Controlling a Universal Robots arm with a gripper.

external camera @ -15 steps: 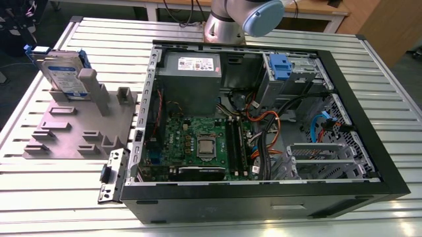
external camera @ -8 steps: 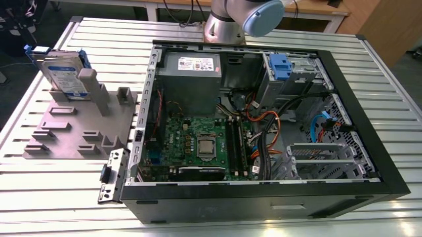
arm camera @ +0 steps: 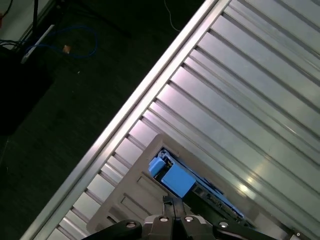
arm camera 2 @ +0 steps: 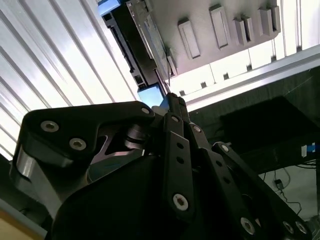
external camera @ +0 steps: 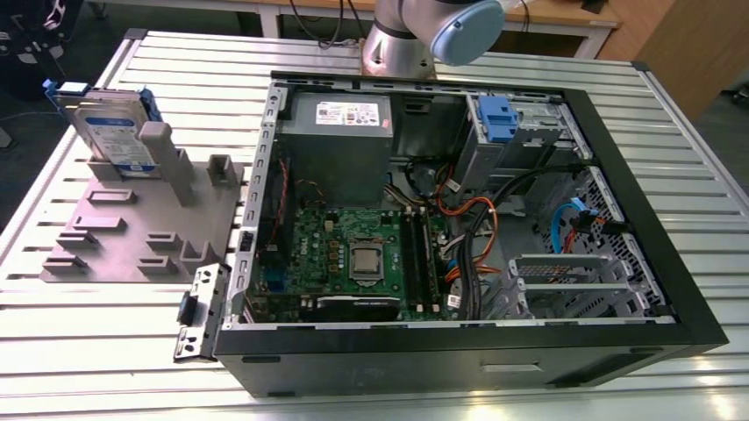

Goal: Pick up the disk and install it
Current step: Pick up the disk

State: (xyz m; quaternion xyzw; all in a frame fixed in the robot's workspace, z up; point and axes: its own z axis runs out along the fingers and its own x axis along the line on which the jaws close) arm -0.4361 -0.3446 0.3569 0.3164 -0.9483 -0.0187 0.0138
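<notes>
Disk (external camera: 114, 132) stands on edge in a slot of the grey fixture (external camera: 117, 237), on the exterior view's left, well apart from the open PC case (external camera: 468, 338) — not yet lifted. Gripper (arm camera: 171, 201) hangs over it in the first wrist view, fingers pressed together w/ nothing between them, and the disk's blue carrier end sits just past the tips.

Handling, as a judgement: stiff metal body, fairly heavy for its size, smooth silver faces w/ a glossy label, so prob. slippery for flat pads. Likely shock-sensitive, so no knocks. Best hold looks to be over the top edge, pads on the two broad faces near the middle — clear of the blue plastic frame, which looks thinner and may flex.

Fixture is matte grey w/ blocky ribs & slots. Table (external camera: 70, 351) is shiny ribbed aluminium slats. Case is black sheet metal, green board (external camera: 351, 246) inside.
</notes>
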